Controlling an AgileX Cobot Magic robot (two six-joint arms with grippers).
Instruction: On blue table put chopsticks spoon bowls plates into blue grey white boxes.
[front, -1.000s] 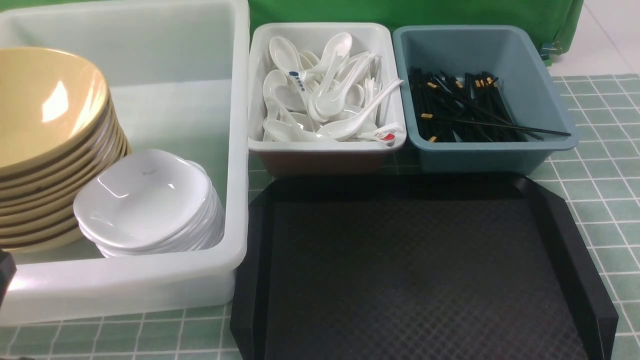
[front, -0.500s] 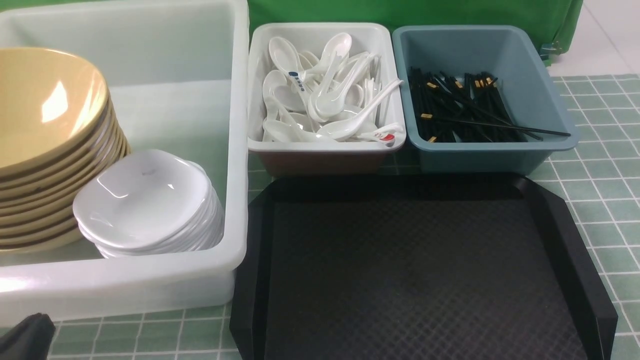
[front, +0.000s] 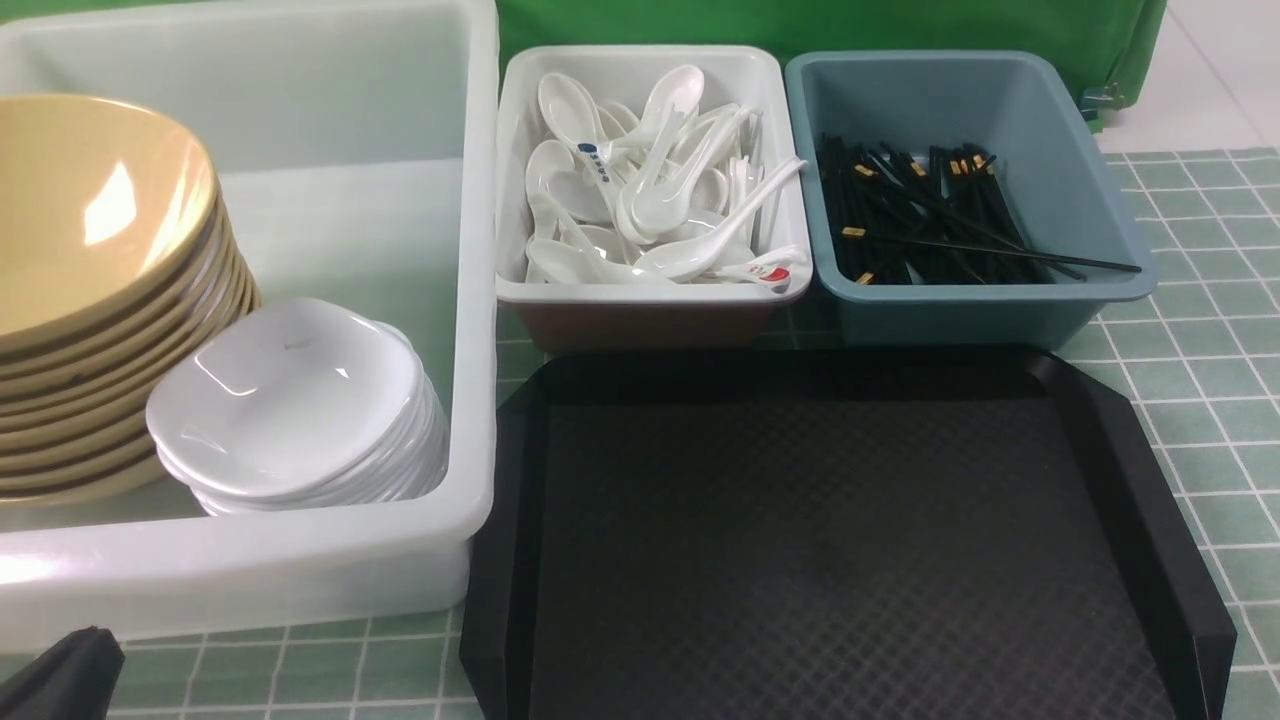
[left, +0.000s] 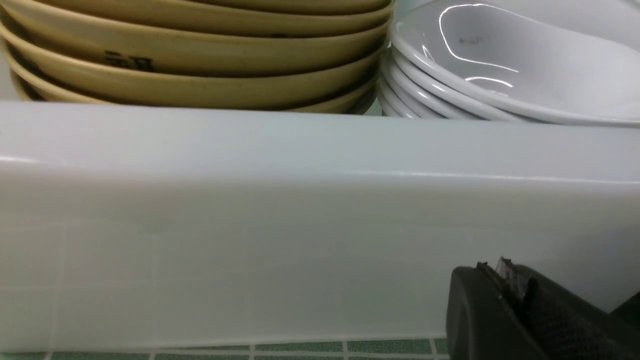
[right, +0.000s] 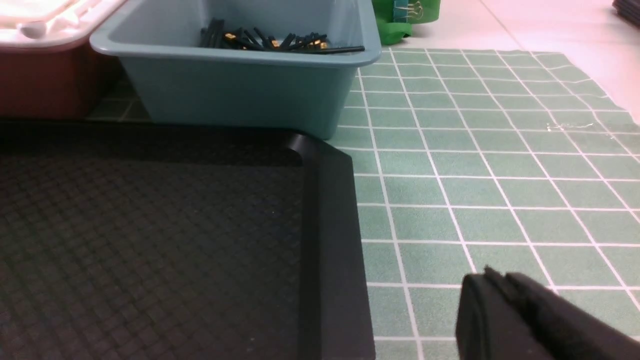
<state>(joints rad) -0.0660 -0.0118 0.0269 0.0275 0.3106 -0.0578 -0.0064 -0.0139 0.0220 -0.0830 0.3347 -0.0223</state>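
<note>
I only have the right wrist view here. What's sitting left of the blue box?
Observer: A small white box full of white spoons, and past it a large white bin.
Operator: What's in the bin?
Observer: A tilted stack of tan bowls and a stack of white plates beside it.
Operator: Anything left on the tray?
Observer: The black tray looks bare in the front view.
Operator: Where's the left gripper?
Observer: Low, just outside the bin's near wall, in the left wrist view.
</note>
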